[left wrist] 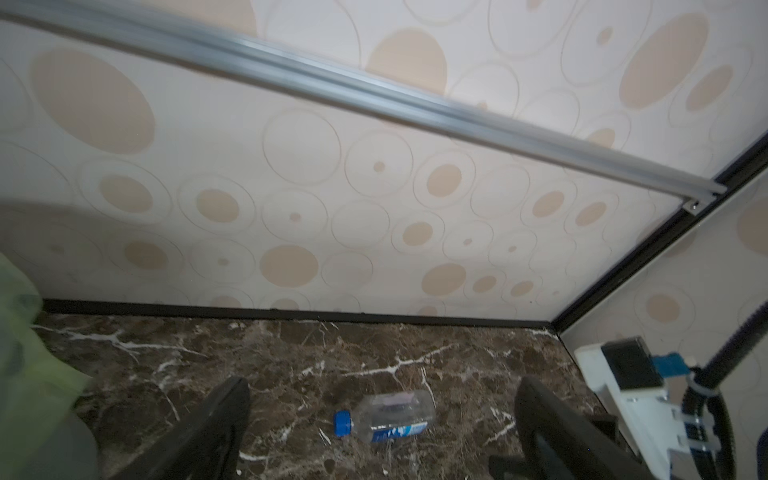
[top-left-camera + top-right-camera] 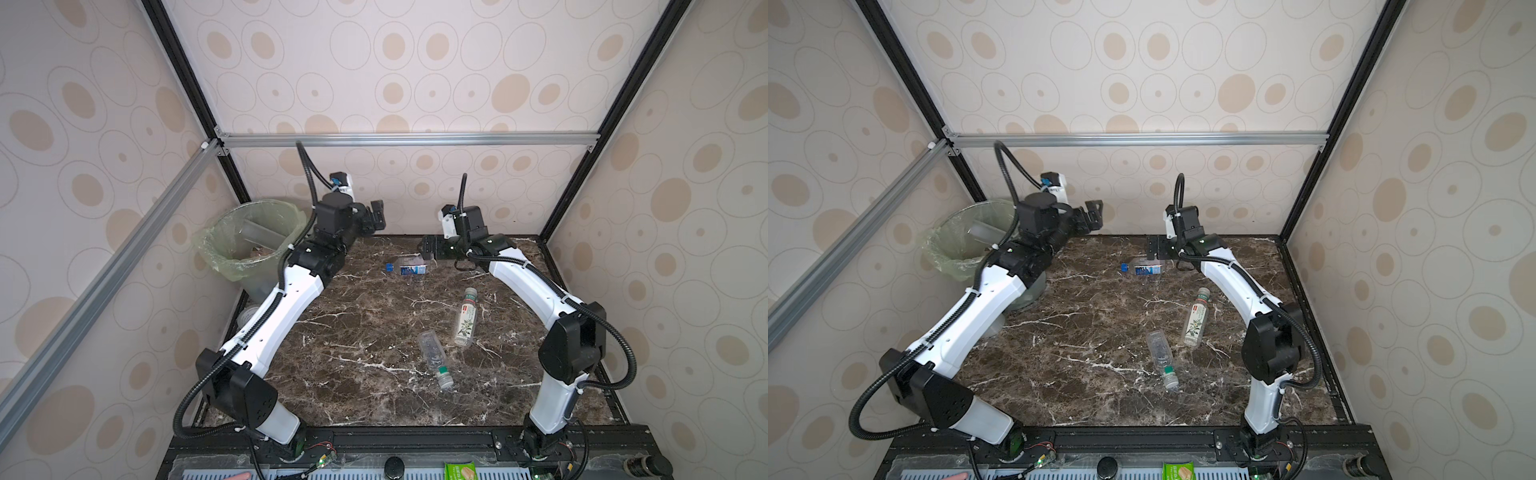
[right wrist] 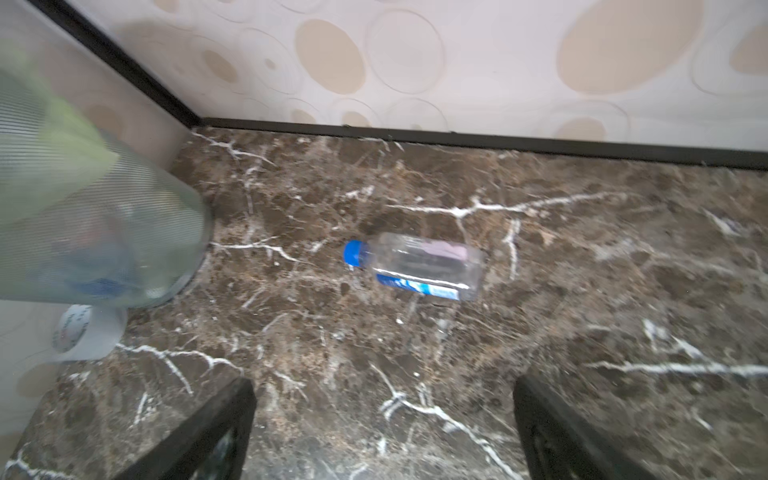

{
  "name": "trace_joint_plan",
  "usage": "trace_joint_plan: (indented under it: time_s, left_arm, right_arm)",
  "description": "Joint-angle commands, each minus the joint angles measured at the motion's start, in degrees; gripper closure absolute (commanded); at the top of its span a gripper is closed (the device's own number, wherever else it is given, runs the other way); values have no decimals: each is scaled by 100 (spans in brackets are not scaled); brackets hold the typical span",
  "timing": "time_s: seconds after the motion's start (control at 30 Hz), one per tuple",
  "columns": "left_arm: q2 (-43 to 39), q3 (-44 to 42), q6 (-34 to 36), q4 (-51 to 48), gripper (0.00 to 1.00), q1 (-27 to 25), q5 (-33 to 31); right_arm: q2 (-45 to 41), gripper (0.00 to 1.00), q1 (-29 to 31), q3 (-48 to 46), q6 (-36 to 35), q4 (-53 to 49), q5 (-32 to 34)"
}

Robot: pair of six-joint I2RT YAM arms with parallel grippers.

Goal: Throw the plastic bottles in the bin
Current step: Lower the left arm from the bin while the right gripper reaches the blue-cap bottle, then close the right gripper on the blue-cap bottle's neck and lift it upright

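Room: patterned walls (image 2: 415, 83) on three sides, tight at the back.
Table: dark marble (image 2: 365, 332), flat.
Bin: (image 2: 216, 249) back-left corner.
Blue-capped bottle: (image 2: 409, 268) on its side near the back edge, long axis along the back wall, cap toward the bin.
Right hand: (image 2: 428, 248) released, empty, well above the table, short of the bottle; the nearer one.
Left hand: (image 2: 376, 216) released, empty, raised by the bin.

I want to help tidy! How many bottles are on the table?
3: blue-capped bottle near the back, white-labelled bottle toward the right, clear bottle nearer the front. Others may hide behind the left arm.
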Motion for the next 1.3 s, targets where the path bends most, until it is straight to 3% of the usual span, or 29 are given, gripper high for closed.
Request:
trace_joint_plan:
  time_s: [0.0,0.13,0.27,0.8,1.03,1.27]
  left_arm:
    - [106,-337,-390,118,1,-282,103]
    - [25,-1112,-993,536,1,-315,569]
    - [-101,-1634,-1211,728,1,-311,637]
    - [-162,-2314,-1395,933,1,-193,852]
    - [-193,-2556,-1456,996,1,-115,929]
    - [-312,-2915,-1573,1185,1,-70,982]
  right_arm:
    - [334,0,-116,-116,-72,-447,176]
    - [1002,0,-188,379,-351,-615,118]
    - [1726,0,-217,1091,-381,-600,-301]
    - [4136,0,-233,4221,-347,-873,-543]
    - [4388,0,-233,4258,-163,-591,-1046]
    - [3989,0,-111,3617,-22,-291,-1474]
